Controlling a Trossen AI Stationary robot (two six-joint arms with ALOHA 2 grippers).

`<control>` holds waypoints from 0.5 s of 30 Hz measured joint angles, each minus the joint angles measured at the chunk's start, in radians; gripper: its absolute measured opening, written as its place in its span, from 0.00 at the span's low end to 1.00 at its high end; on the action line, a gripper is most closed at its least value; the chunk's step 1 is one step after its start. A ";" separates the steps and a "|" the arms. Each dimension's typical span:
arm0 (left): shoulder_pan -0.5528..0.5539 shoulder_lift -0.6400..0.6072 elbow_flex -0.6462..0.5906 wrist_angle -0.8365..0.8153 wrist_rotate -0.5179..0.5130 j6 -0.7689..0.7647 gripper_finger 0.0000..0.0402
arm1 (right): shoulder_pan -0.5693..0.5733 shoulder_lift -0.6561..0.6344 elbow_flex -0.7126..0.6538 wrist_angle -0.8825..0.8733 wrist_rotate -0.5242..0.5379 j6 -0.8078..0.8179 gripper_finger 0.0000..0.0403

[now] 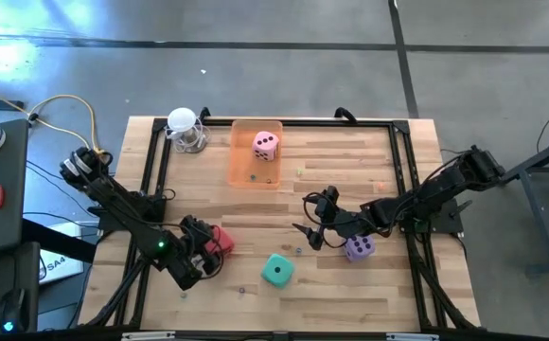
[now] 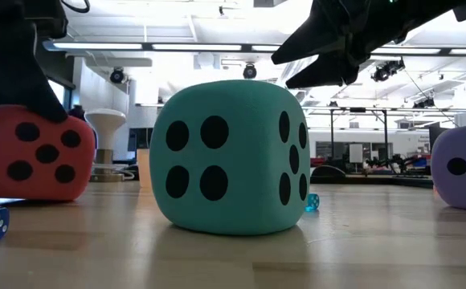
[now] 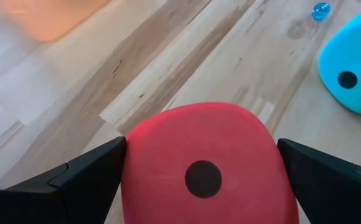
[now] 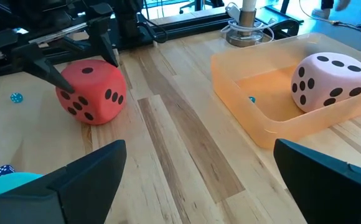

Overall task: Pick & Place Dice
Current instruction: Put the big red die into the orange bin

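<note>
**Reaching for the red die, pink one already in the tray**

Closing in on the action: the left tool (image 1: 215, 248) has its two dark fingers (image 3: 75, 180) open around the red die (image 1: 221, 241), which sits on the wooden counter (image 1: 350, 294), well out from the orange tray (image 1: 241, 166) toward the near edge. From the left wrist view the single-pip face of that die fills the gap between the fingers, not yet clamped by either. From the right wrist view the die still looks to be resting on the counter, though I cannot tell for certain.

Landmark is that orange tray at the far side of the counter. Inside it, in its far right corner, lies the pink die (image 1: 266, 144), with a tiny blue bead (image 4: 251, 99) loose on the tray floor beside it.

Teal-green die (image 1: 276, 270) sits free on the counter, farther from the tray than the red one and just to its right. In the low view it stands square, four pips facing the camera. Another small blue bead (image 2: 311, 202) lies near its corner.

Over to the right tool (image 1: 309, 230): fingers spread wide, holding nothing, hovering above the counter between the tray and the purple die (image 1: 358, 248), which rests just beside that arm.

A white stand (image 1: 185, 128) sits just left of the tray.
</note>
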 joint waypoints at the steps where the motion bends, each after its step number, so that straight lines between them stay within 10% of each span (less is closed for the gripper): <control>1: 0.000 0.000 0.000 -0.001 0.007 -0.007 0.99 | 0.000 0.000 0.000 0.000 0.000 0.000 0.99; 15: -0.023 0.002 -0.003 0.002 0.045 -0.095 0.99 | 0.000 0.000 0.000 0.000 0.000 0.000 0.99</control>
